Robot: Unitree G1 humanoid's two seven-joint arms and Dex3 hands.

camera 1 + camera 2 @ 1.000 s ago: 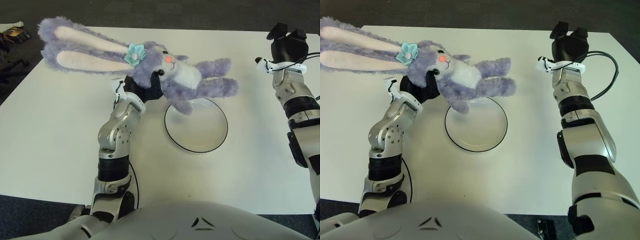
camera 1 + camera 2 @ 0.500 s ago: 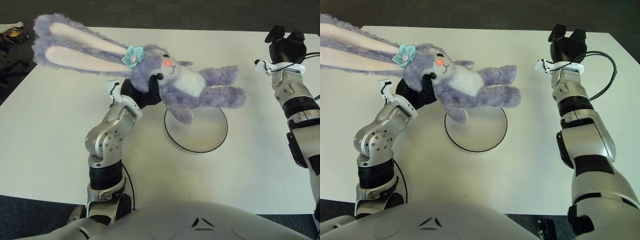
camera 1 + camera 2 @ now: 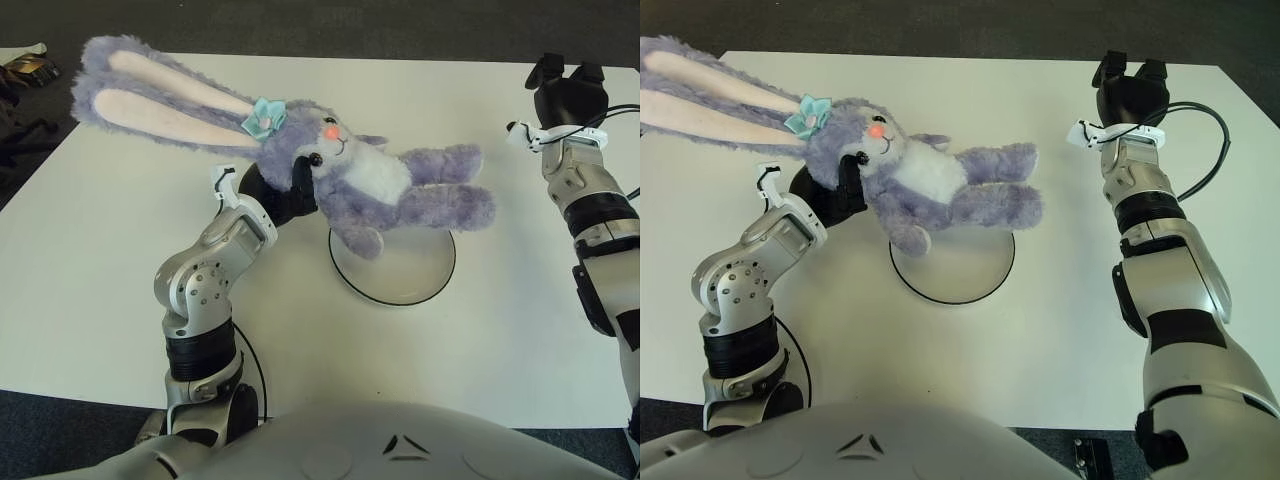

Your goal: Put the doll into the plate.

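Observation:
A purple plush bunny doll (image 3: 370,185) with long pink-lined ears and a teal flower hangs in the air, held at the head by my left hand (image 3: 278,192). Its body and legs stretch rightward over the far part of a white plate (image 3: 400,268) with a dark rim, at the table's middle. The ears trail out to the far left. Whether the doll's feet touch the plate is unclear. My right hand (image 3: 562,92) shows at the far right edge of the table, away from the plate.
The white table (image 3: 120,280) runs wide on all sides of the plate. A black cable (image 3: 1215,150) loops beside my right forearm. Some dark clutter (image 3: 25,68) lies off the table's far left corner.
My left arm has drawn back and its elbow swung left. The doll has come nearer and shifted right, its legs now over the plate. The right hand barely moved.

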